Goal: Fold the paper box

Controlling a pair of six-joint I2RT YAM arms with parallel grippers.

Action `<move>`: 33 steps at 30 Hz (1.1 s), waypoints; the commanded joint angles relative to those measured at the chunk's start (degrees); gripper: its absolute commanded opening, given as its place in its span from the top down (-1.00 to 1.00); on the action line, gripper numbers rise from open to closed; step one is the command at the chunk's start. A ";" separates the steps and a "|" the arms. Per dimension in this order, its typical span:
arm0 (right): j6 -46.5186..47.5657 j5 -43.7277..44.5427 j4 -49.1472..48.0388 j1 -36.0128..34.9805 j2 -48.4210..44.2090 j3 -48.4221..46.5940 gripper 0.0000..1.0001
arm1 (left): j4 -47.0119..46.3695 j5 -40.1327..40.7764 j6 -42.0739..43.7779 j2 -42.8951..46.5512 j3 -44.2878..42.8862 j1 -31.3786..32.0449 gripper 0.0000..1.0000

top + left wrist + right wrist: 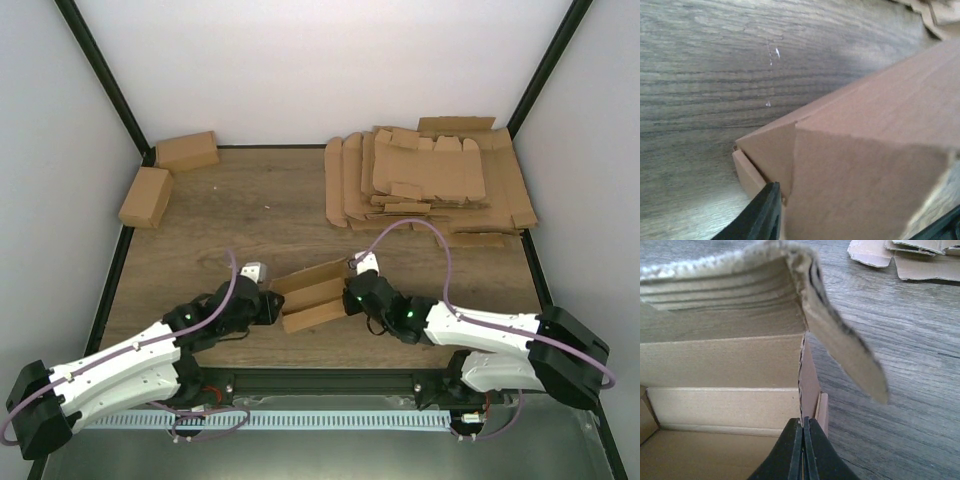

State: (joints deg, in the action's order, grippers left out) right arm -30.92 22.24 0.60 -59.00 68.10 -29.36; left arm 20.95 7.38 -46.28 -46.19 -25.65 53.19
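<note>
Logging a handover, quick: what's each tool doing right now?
Left tool: jaws apart around one end of the paper box; grip cannot be told.
Right tool: closed, apparently pinching an end wall of the paper box.

Paper box (310, 296) between left tool (272, 308), right tool (351, 297), flat blanks (430, 185) behind

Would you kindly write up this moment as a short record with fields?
paper box: partly folded, top open, one flap raised, lying between the two arms
left gripper: at the box's left end, a finger on either side; grip unclear
right gripper: shut, apparently pinching the box's right end wall
folded boxes: two, in the far left corner
flat blanks: a loose pile at the far right
table: wood grain
</note>
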 commanded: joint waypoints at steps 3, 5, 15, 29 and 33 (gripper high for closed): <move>0.63 0.66 1.53 -0.51 -0.79 1.70 0.98 | 9.09 -1.52 -0.30 1.45 -5.09 0.07 -0.19; 0.97 0.75 1.30 -0.53 -0.80 1.84 0.98 | 13.06 -2.56 0.56 3.78 -7.60 0.02 -0.68; 1.63 0.34 0.06 -0.51 -0.64 2.69 0.98 | 26.20 -3.96 4.35 4.36 -23.81 0.07 -1.00; 1.62 -2.36 -0.07 -0.55 -0.62 3.95 0.94 | 25.51 1.24 26.07 -14.76 -37.05 -0.46 -1.00; 0.94 -2.87 0.06 -0.54 -0.42 4.56 0.92 | 22.96 -1.57 30.34 -18.48 -36.48 -0.57 -0.98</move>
State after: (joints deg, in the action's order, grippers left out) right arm -29.23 20.53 -2.50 -59.02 67.00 -26.70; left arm 45.95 7.55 -23.51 -62.50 -61.32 52.88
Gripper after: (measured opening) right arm 0.036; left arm 0.999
